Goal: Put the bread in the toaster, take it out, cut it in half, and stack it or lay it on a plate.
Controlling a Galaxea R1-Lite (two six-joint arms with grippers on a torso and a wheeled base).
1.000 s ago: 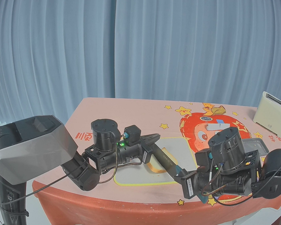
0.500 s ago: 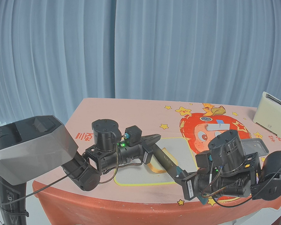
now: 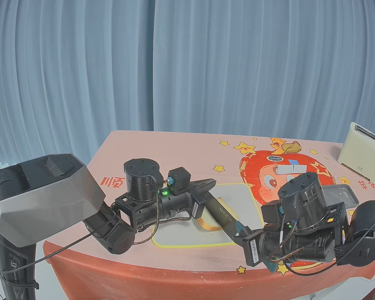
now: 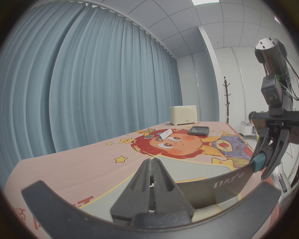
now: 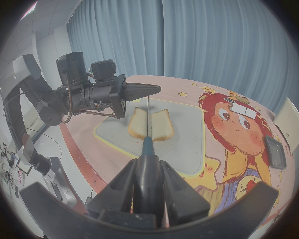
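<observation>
White bread (image 5: 159,124) lies under the knife (image 3: 219,210) pinched by right gripper (image 5: 149,161) for halving; left gripper (image 4: 152,165), fingers pressed together at bread's 12 o'clock, likely steadies blade.

Bright, even light — fisheye-bent edges.

We see both arms in matte black: the left arm (image 3: 142,183) carries a faceted grey shell (image 3: 47,195) and a small green light (image 3: 162,192) (the right arm (image 3: 303,200) wears a white label (image 3: 252,247)). Thin dark cables (image 3: 156,219) loop alongside round, screw-capped joints.
</observation>
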